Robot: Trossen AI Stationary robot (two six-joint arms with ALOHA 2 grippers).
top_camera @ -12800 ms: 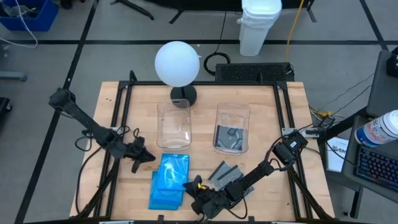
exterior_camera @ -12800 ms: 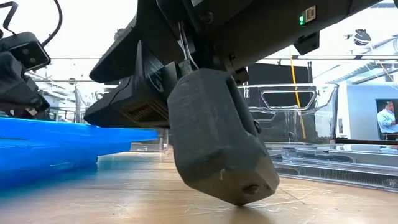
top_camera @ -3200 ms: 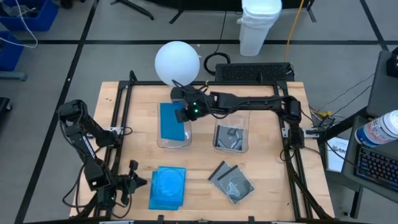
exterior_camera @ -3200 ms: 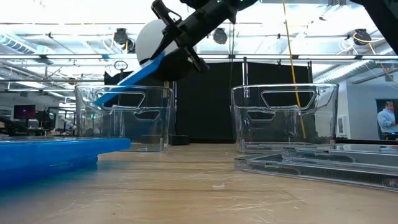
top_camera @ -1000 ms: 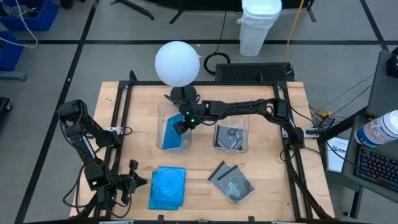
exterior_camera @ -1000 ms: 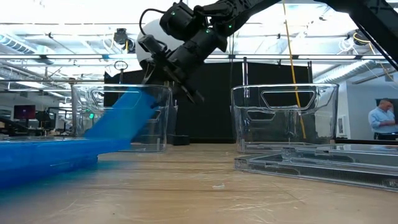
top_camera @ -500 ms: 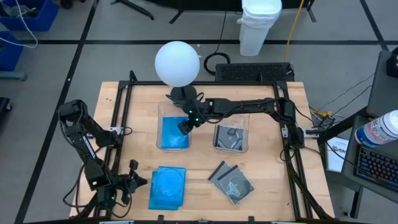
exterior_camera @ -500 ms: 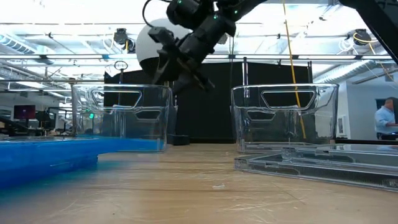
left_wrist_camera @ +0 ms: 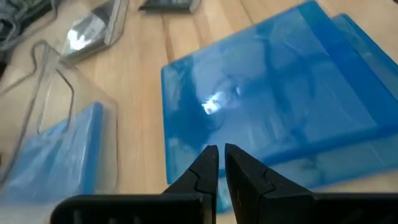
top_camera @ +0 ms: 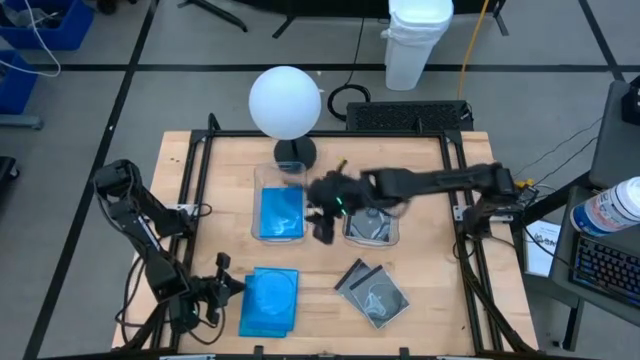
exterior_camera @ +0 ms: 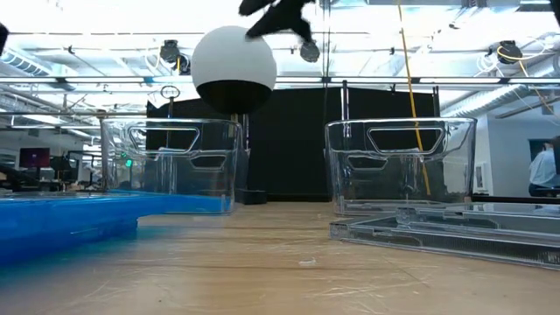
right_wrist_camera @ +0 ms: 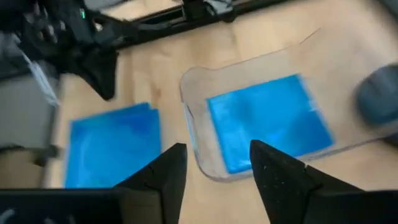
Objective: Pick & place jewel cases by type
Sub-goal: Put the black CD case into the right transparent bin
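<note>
One bright blue jewel case (top_camera: 280, 212) lies flat on the floor of the left clear tub (top_camera: 257, 200). It also shows in the right wrist view (right_wrist_camera: 267, 118). My right gripper (top_camera: 325, 228) (right_wrist_camera: 214, 168) is open and empty, high over the gap between the two tubs. A stack of blue cases (top_camera: 270, 300) (left_wrist_camera: 273, 112) lies near the table's near edge. My left gripper (top_camera: 228, 285) (left_wrist_camera: 219, 158) is shut, just left of that stack's edge. Clear cases with black spines (top_camera: 372, 290) lie on the table to the right of the blue stack. Others lie in the right tub (top_camera: 397, 215).
A white globe lamp (top_camera: 285, 100) on a black base stands behind the left tub. Black frame rails (top_camera: 200, 180) run along the table's sides. Bare wood (top_camera: 320, 280) lies between the blue stack and the clear cases. A person (exterior_camera: 542, 184) stands far off in the room.
The blue case, tilted inside the left tub, has fallen flat onto the tub's floor. My right gripper has risen and drawn back toward the table's right and near side, away from the left tub. My left gripper has moved a little right, toward the blue stack.
</note>
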